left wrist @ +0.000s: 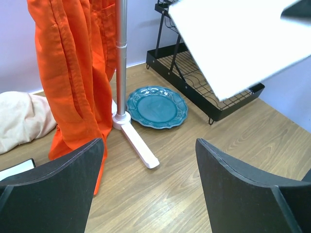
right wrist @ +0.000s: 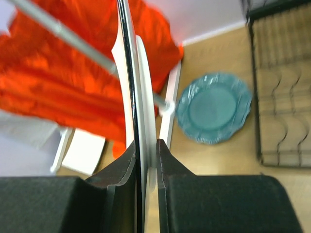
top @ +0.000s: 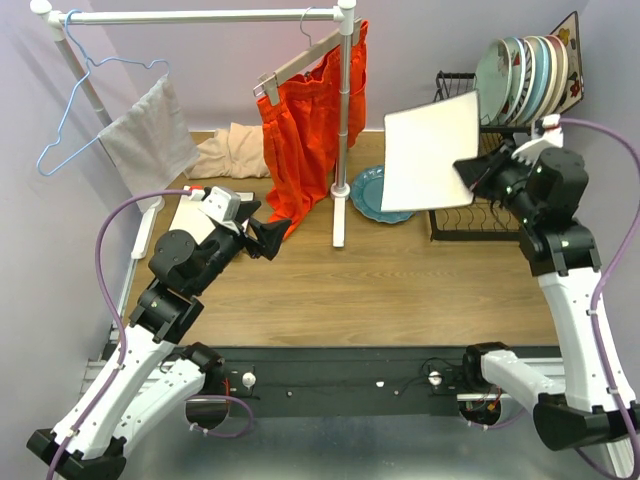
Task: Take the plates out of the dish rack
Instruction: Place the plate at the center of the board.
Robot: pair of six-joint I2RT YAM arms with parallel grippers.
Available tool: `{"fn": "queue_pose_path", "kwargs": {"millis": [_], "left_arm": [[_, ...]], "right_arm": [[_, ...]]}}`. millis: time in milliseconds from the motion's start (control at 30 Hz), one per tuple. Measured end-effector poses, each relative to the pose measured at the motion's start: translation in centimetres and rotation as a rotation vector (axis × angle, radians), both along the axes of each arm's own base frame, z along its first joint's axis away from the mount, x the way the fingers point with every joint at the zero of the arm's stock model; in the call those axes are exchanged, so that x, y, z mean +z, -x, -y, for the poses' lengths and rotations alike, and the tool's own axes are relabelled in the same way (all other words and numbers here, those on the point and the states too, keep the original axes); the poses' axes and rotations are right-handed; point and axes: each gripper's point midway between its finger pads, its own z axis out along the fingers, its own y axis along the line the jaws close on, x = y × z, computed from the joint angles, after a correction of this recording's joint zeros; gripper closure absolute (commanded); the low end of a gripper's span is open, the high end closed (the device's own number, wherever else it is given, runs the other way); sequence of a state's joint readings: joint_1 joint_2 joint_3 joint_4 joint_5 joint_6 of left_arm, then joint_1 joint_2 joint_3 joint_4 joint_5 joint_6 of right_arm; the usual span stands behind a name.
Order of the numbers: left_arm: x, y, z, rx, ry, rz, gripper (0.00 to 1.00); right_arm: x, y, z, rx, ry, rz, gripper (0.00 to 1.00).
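Plate (top: 430, 150) clamped in right hand (top: 470, 171); juts leftward, seemingly held by corner.

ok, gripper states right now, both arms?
Left gripper: open, empty.
Right gripper: shut on the edge of the square white plate.

Square plate (top: 430, 150) aloft; teal plate (top: 370, 195) flat; round plates (top: 525, 78) seemingly upright in rack (top: 470, 225).
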State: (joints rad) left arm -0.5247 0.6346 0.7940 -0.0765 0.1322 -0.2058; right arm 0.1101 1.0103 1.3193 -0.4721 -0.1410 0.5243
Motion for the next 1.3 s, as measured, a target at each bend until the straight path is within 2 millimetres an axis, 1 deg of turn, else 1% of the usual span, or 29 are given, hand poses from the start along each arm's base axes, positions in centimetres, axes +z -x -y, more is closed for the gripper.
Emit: {"fn": "queue_pose_path", "kwargs": {"millis": [133, 167, 200, 267, 333, 400, 500, 567, 700, 767, 833, 933, 1033, 1133, 1200, 1233, 1267, 1300], "left_arm": [[0.1, 0.0, 0.0, 0.000, 0.001, 0.002, 0.14], [0.1, 0.1, 0.0, 0.000, 0.002, 0.003, 0.14], [0.1, 0.1, 0.0, 0.000, 0.002, 0.003, 0.14], [0.1, 0.1, -0.1, 0.001, 0.003, 0.005, 0.14], [0.1, 0.1, -0.1, 0.001, 0.003, 0.005, 0.14], [0.1, 0.1, -0.1, 0.003, 0.003, 0.004, 0.14], [0.1, 0.0, -0.3, 0.013, 0.004, 0.004, 0.14], [0.1, -0.1, -0.4, 0.022, 0.004, 0.004, 0.14], [0.2, -0.5, -0.8, 0.050, 0.006, 0.003, 0.14], [0.1, -0.6, -1.0, 0.063, 0.006, 0.002, 0.14], [0.1, -0.8, -1.2, 0.078, 0.007, 0.001, 0.14], [0.2, -0.9, -1.5, 0.095, 0.010, 0.002, 0.14], [0.3, -0.9, -1.8, 0.106, 0.014, 0.006, 0.14], [0.6, -1.0, -2.3, 0.133, 0.021, 0.013, 0.14], [0.7, -1.0, -2.5, 0.143, 0.024, 0.017, 0.14], [0.8, -1.0, -2.6, 0.147, 0.026, 0.018, 0.14], [0.8, -1.0, -2.7, 0.153, 0.027, 0.019, 0.14], [0.9, -1.0, -2.8, 0.156, 0.029, 0.021, 0.14]], "right_arm": [[-4.9, 2.2, -1.5, 0.089, -0.038, -0.105, 0.99], [-6.7, 2.9, -1.9, 0.112, -0.048, -0.153, 0.99], [-7.9, 3.3, -2.2, 0.129, -0.056, -0.185, 0.99], [-10.9, 4.6, -2.9, 0.173, -0.074, -0.273, 0.99], [-13.0, 5.7, -3.5, 0.211, -0.094, -0.346, 0.99], [-14.5, 6.6, -4.2, 0.247, -0.126, -0.393, 0.99], [-15.8, 7.7, -5.2, 0.294, -0.183, -0.435, 0.99], [-15.9, 8.1, -5.9, 0.321, -0.233, -0.442, 0.99], [-15.7, 8.3, -7.3, 0.371, -0.308, -0.420, 0.99], [-16.0, 8.5, -8.6, 0.400, -0.319, -0.417, 0.99], [-16.4, 9.1, -9.9, 0.441, -0.319, -0.430, 0.99], [-17.5, 10.3, -12.7, 0.513, -0.319, -0.463, 0.99], [-19.2, 12.1, -16.4, 0.604, -0.299, -0.514, 0.99], [-20.3, 13.1, -19.0, 0.659, -0.285, -0.549, 0.99], [-20.9, 13.2, -20.7, 0.680, -0.280, -0.551, 0.99], [-20.8, 13.0, -21.4, 0.685, -0.284, -0.534, 0.99], [-21.6, 12.9, -22.4, 0.689, -0.277, -0.546, 0.99], [-21.9, 12.8, -23.0, 0.693, -0.273, -0.546, 0.99]]}}
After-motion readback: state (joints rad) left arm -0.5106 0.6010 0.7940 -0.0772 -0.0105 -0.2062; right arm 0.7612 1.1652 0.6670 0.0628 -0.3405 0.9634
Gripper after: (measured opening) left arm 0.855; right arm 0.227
